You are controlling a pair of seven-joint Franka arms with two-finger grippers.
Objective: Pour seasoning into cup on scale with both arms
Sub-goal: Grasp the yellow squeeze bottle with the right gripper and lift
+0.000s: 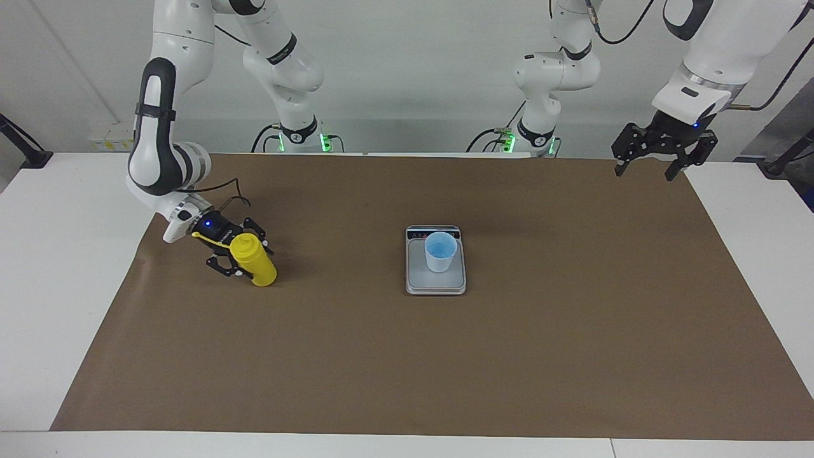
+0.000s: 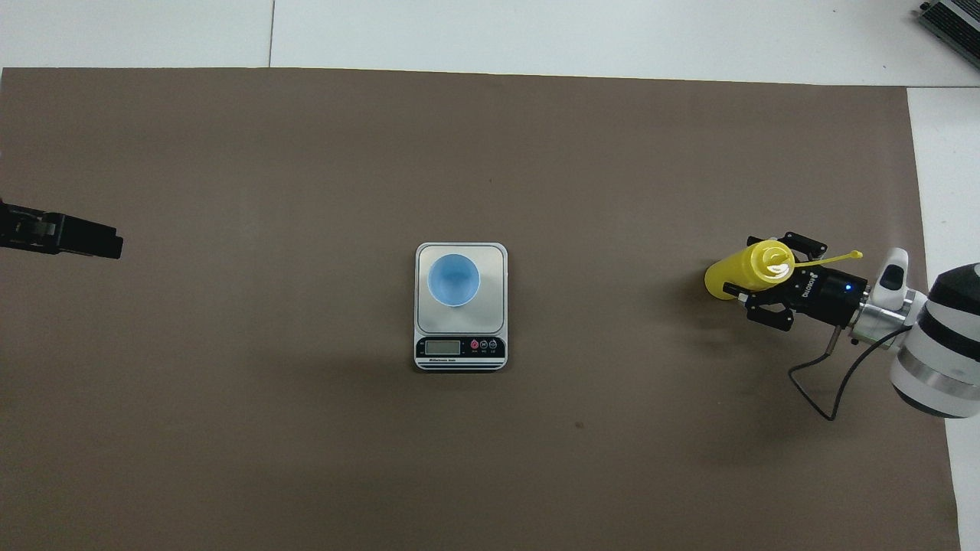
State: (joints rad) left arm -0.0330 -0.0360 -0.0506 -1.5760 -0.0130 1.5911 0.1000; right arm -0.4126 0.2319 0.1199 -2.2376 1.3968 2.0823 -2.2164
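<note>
Our right gripper clamps the upright bottle, well apart from the cup toward the right arm's end; our left gripper waits, fingers apart.

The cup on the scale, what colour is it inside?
Bright blue inside the cup, paler blue outside; the overhead view shows it best.

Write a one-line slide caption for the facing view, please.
Right gripper at the upright yellow seasoning bottle; blue cup on scale; left gripper waits raised.
</note>
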